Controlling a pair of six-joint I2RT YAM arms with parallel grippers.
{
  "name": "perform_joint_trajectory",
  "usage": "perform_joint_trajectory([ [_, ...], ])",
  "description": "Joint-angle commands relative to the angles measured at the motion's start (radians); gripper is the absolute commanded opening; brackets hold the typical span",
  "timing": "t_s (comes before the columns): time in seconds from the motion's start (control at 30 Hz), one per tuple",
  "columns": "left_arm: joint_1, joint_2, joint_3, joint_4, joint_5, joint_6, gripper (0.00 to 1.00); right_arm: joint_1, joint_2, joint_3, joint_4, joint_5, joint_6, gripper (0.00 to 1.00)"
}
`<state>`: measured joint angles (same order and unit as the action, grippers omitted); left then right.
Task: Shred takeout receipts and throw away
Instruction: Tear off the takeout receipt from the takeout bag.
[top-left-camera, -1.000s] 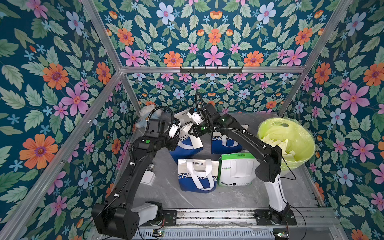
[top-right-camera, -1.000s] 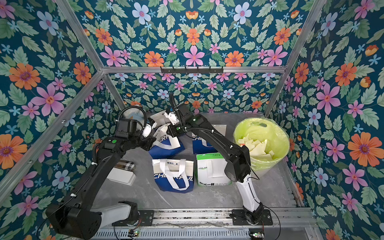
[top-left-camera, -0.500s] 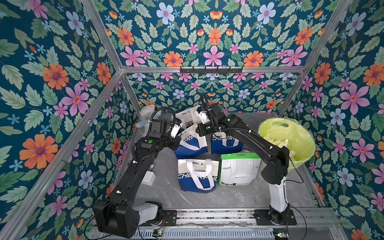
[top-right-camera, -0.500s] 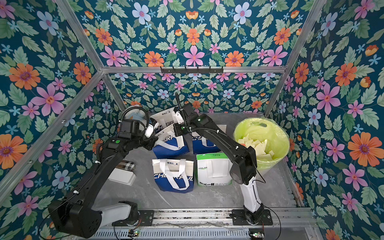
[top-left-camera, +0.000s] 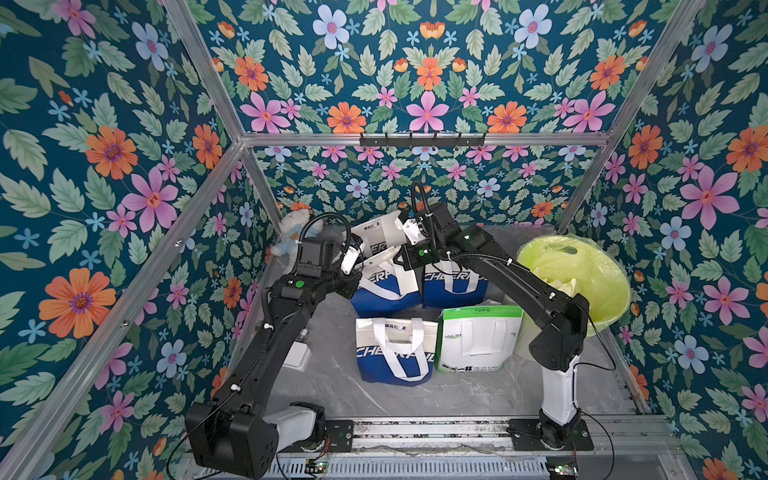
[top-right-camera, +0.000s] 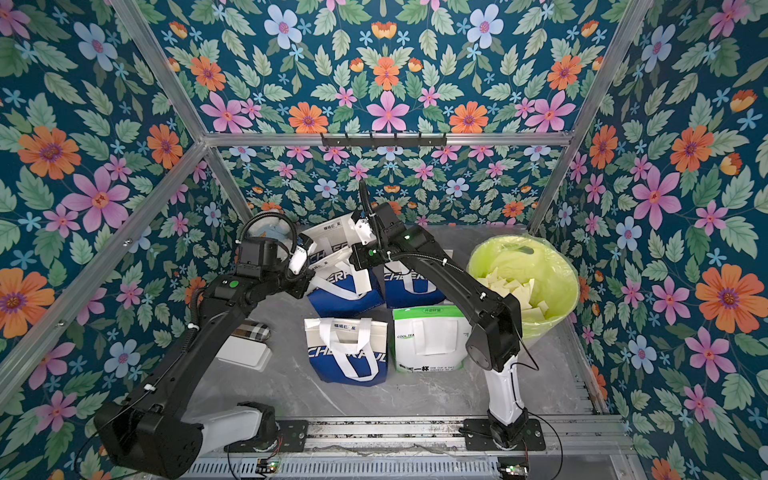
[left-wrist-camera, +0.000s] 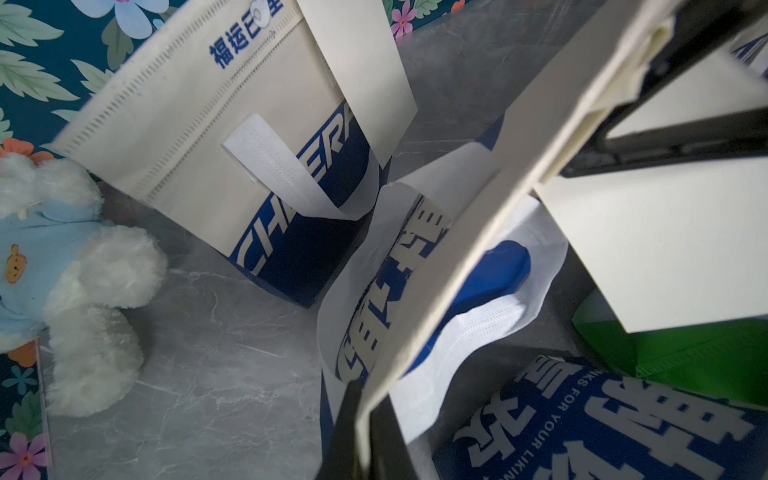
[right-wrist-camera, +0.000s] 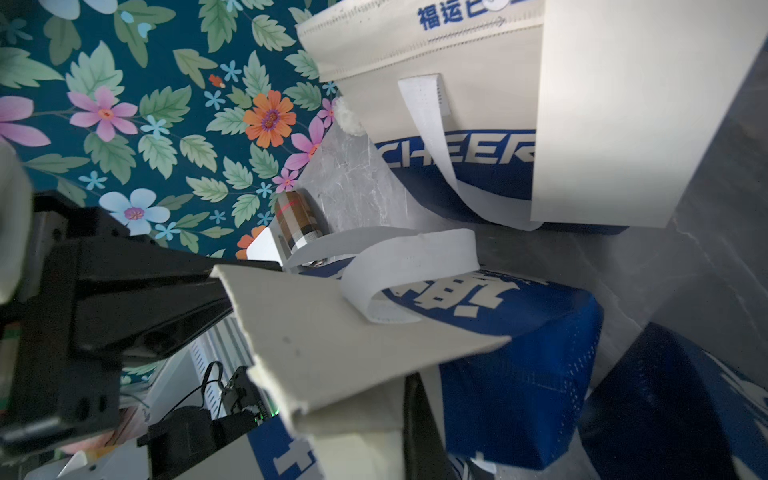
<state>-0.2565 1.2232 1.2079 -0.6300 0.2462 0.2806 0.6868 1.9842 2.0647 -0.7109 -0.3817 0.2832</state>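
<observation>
Done so far: white scraps (top-right-camera: 511, 289) lie in the lime-lined bin (top-right-camera: 557, 291), so part of the job looks finished.
In hand: one takeout receipt (left-wrist-camera: 469, 249) is stretched in the air above the blue bags (top-left-camera: 386, 295).
Left fingers: the left gripper (left-wrist-camera: 365, 432) is pinched tight on one end.
Right fingers: the right gripper (right-wrist-camera: 390, 428) is pinched tight on the other end.
Left to do: tear and bin this slip. Another slip (right-wrist-camera: 602, 124) hangs on the back bag (right-wrist-camera: 374, 54).

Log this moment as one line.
left gripper jaws shut on receipt | right gripper jaws shut on same receipt | bin holds scraps
</observation>
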Motion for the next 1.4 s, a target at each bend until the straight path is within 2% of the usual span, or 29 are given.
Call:
perform_joint_trajectory([
  [0.0, 0.006, -0.012, 0.012, -0.125, -0.183, 0.013, 0.0, -0.014, -0.004, 0.028, 0.002, -0.083, -0.022, 0.0],
  [0.23, 0.005, -0.049, 0.021, -0.094, -0.182, -0.012, 0.0, -0.013, 0.003, 0.019, -0.016, -0.236, -0.048, 0.0],
  [0.4, 0.006, -0.05, 0.021, -0.092, -0.168, -0.026, 0.0, -0.01, 0.035, 0.041, -0.08, -0.285, -0.069, 0.0],
  [0.53, 0.006, -0.054, 0.012, -0.084, -0.155, -0.03, 0.0, 0.005, 0.088, 0.073, -0.135, -0.252, -0.081, 0.02],
  [0.7, 0.006, -0.057, 0.004, -0.071, -0.14, -0.043, 0.0, 0.023, 0.129, 0.082, -0.108, -0.215, -0.067, 0.13],
  [0.8, 0.006, -0.057, 0.005, -0.071, -0.137, -0.046, 0.0, 0.028, 0.152, 0.109, -0.112, -0.19, -0.065, 0.23],
  [0.87, 0.005, -0.057, 0.003, -0.068, -0.134, -0.047, 0.0, 0.033, 0.162, 0.119, -0.11, -0.176, -0.062, 0.24],
  [1.3, 0.006, -0.059, -0.013, -0.063, -0.14, -0.044, 0.0, 0.038, 0.156, 0.13, -0.208, -0.094, -0.122, 0.24],
  [1.37, 0.006, -0.059, -0.015, -0.063, -0.141, -0.043, 0.0, 0.038, 0.151, 0.129, -0.225, -0.091, -0.133, 0.06],
])
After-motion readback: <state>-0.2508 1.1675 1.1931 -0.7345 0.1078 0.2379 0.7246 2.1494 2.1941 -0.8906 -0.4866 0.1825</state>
